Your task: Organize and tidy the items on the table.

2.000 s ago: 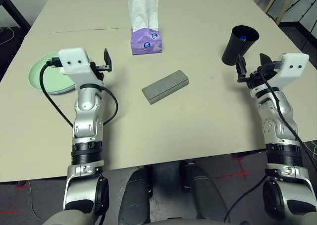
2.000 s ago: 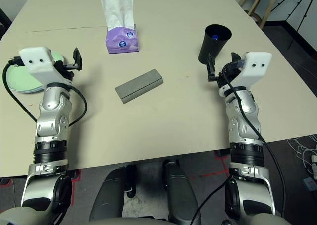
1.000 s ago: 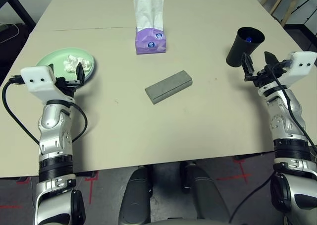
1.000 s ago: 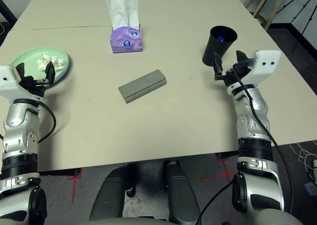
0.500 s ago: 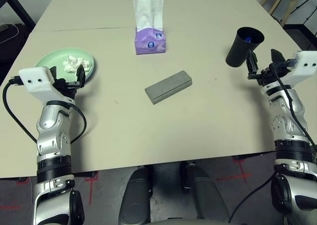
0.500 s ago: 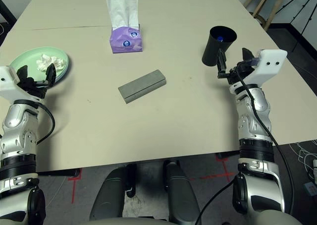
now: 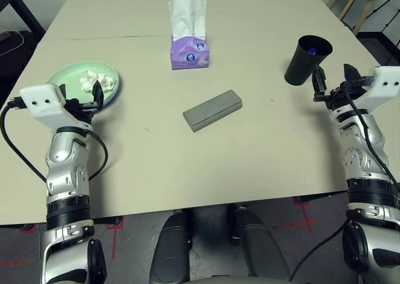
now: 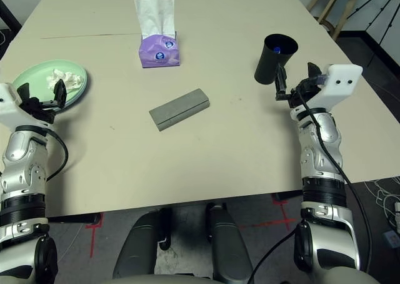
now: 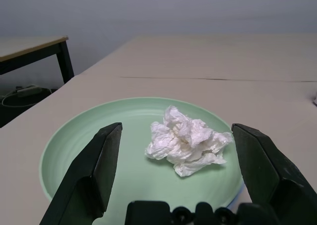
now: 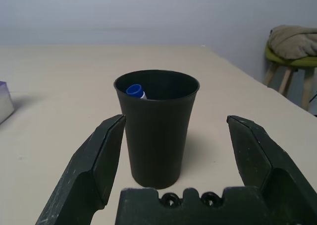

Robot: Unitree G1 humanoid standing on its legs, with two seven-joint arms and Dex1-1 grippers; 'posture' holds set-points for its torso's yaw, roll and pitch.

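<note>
Two holders: pale green plate (image 9: 74,150) with crumpled white tissue (image 9: 188,146), black cup (image 10: 157,131) with blue-capped item (image 10: 134,90); jaws wide.

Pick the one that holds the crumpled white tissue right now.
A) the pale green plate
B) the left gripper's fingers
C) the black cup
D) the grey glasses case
A: the crumpled white tissue lies on the pale green plate, ahead of the open left gripper, whose fingers do not touch it.

Beige table (image 7: 262,140), thin seam across far part. On it: pale green plate (image 7: 69,77), purple tissue box (image 7: 189,51), grey glasses case (image 7: 212,109), black cup (image 7: 305,60).
</note>
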